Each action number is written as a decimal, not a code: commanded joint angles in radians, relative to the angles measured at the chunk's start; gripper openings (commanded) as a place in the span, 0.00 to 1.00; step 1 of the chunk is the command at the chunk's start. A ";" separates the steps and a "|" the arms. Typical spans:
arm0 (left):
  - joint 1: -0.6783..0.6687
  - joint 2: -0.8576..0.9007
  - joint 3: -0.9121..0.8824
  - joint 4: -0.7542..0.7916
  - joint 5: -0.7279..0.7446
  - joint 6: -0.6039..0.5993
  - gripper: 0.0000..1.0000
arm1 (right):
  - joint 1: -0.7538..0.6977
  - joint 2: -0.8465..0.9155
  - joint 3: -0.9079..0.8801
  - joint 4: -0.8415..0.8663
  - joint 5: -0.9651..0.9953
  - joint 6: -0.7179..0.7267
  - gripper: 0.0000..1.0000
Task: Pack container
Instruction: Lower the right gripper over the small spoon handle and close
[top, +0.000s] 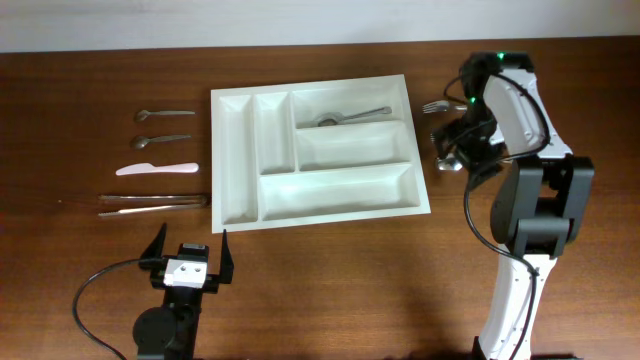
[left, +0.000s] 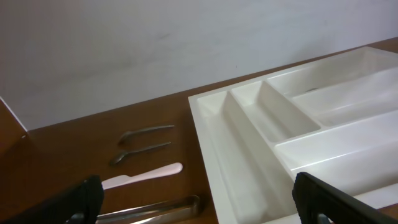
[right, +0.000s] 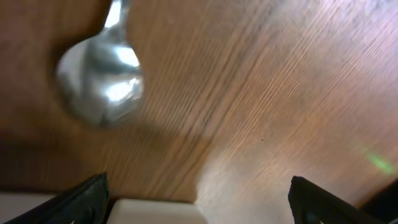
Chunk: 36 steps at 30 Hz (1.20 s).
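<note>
Container (top: 340, 188) lies mid-table, long axis left to right, slightly skewed, with a spoon (top: 350, 116) in its far compartment. Left gripper (top: 192, 236) is spread wide and empty. Right gripper (right: 199, 181) gapes empty near a loose spoon (right: 99, 84).

— What furniture is there?
— 1 table (top: 330, 300), dark brown wood with a fine streaked grain.
— And behind it?
— A plain pale wall (left: 186, 50) along its far edge. Soft light leaves a pale sheen on the wood.
</note>
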 joint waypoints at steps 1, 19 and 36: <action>-0.003 -0.008 -0.008 0.002 -0.006 0.015 0.99 | -0.001 -0.009 -0.014 0.014 0.012 0.144 0.93; -0.003 -0.008 -0.008 0.002 -0.006 0.015 0.99 | -0.092 -0.008 -0.015 0.146 0.082 0.237 0.90; -0.003 -0.008 -0.008 0.002 -0.006 0.015 0.99 | -0.104 -0.008 -0.188 0.376 0.072 0.163 0.85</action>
